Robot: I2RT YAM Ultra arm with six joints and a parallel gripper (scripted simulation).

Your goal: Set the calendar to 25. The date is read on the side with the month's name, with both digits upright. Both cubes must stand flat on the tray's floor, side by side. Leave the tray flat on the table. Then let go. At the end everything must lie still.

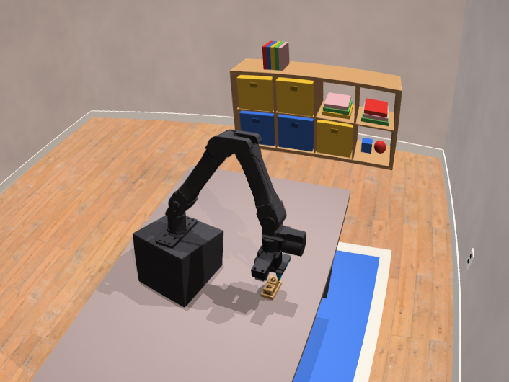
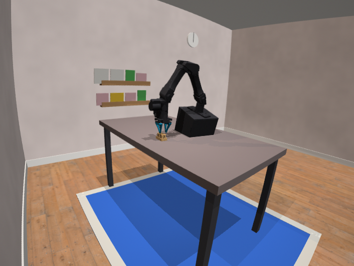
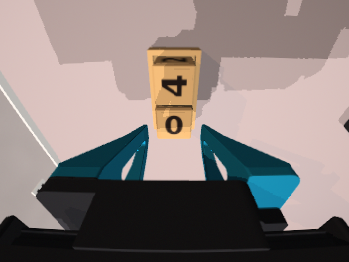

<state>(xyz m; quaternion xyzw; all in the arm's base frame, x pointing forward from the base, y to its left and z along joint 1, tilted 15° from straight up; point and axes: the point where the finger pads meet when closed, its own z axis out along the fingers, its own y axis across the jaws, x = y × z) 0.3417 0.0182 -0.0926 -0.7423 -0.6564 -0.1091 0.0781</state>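
Arm: black arm (image 1: 262, 181) on a black pedestal box (image 1: 156, 263), bent over and reaching down toward the table's rug-side long edge.
Gripper: gripper (image 3: 174, 141) hangs above the calendar, pointing down; teal fingers stand about half open with nothing between them, tips flanking the nearer cube without touching it.
Calendar: small wooden tray (image 1: 272, 290) flat on the table (image 1: 164, 341), near the rug-side long edge, about midway along it, partly in the arm's shadow.
Cubes: two cubes side by side in the tray; top faces show 0 (image 3: 174, 124) on the nearer cube and 4 (image 3: 175, 86) on the farther.
Month side: not readable in any view.
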